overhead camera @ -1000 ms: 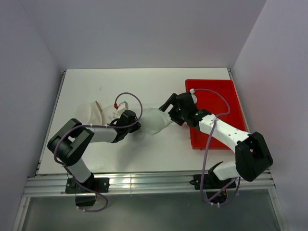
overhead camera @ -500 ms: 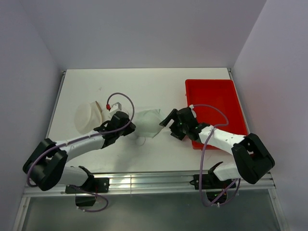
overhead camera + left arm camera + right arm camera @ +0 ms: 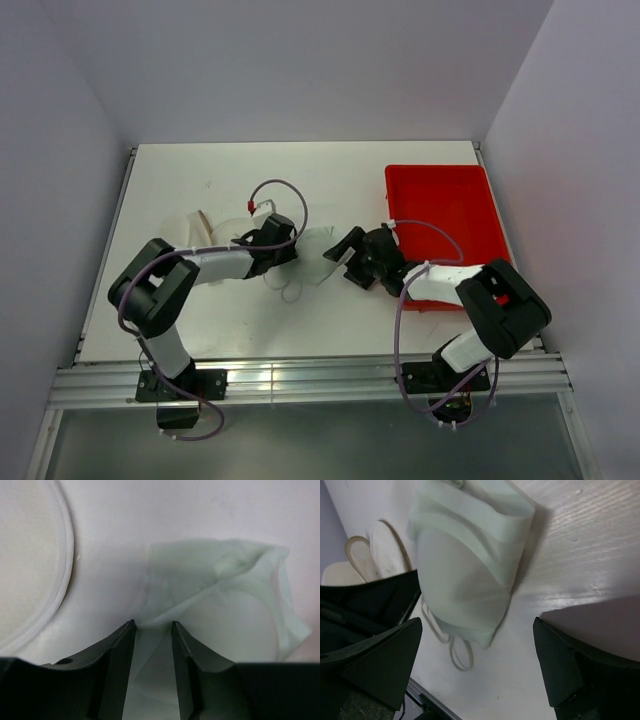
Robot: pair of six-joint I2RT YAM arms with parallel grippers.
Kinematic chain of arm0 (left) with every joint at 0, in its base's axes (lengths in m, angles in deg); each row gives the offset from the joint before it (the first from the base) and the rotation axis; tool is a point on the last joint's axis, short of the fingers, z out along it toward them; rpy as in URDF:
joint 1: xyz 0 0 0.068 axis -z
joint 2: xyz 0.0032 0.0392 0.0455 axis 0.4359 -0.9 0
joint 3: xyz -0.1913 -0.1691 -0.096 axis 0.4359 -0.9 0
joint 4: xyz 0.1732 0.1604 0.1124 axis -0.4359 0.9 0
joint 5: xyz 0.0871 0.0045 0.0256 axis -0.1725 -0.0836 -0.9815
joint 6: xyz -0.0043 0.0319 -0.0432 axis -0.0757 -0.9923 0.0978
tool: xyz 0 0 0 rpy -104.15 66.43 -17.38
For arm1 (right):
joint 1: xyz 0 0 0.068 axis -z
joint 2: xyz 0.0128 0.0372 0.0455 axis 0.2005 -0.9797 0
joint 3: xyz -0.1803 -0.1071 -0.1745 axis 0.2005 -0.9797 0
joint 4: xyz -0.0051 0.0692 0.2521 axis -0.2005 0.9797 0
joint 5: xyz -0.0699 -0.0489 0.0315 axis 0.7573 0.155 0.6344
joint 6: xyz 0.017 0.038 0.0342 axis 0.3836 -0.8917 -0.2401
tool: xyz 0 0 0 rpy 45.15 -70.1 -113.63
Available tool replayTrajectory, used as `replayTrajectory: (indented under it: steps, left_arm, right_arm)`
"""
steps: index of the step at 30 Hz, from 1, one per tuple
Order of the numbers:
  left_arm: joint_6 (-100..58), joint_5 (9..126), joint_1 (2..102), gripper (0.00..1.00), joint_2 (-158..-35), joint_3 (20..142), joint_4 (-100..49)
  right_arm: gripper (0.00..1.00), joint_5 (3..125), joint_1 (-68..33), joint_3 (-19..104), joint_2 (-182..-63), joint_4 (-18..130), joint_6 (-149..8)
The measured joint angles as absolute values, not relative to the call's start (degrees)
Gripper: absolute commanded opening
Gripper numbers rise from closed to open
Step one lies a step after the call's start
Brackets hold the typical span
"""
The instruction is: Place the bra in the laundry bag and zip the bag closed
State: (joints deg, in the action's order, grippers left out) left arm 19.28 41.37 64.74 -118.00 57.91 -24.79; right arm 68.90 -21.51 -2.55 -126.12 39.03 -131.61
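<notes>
**Now the left pincer closes on the bra**

Its fingers are still closing on the bra's near hem. The right pincer, which was at the garment's far edge a second ago, stands spread just beside it and grips nothing. The bra lies on the table, near the laundry bag. Neither arm carries it yet; bagging and zipping remain.

Laundry bag partly behind left arm
</notes>
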Motion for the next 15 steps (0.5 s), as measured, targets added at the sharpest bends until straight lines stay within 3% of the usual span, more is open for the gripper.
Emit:
replayTrajectory:
  steps: [8,11,12,15]
  left_arm:
    - [18.1,40.6,64.5,0.27,-125.0,62.5,-28.6]
    - [18.0,40.5,64.4,0.13,-126.4,63.6,-29.2]
    - [18.0,40.4,64.4,0.04,-127.2,64.2,-29.5]
    - [18.2,40.5,64.3,0.0,-128.8,65.3,-31.3]
  right_arm:
    - [1.0,69.5,-23.3,-2.8,-130.1,31.2,-133.8]
    - [1.0,69.3,-24.3,-2.7,-133.1,26.2,-135.6]
    - [1.0,69.3,-24.5,-2.5,-134.1,24.5,-136.3]
    - [1.0,69.0,-24.8,-2.5,-136.6,20.2,-138.4]
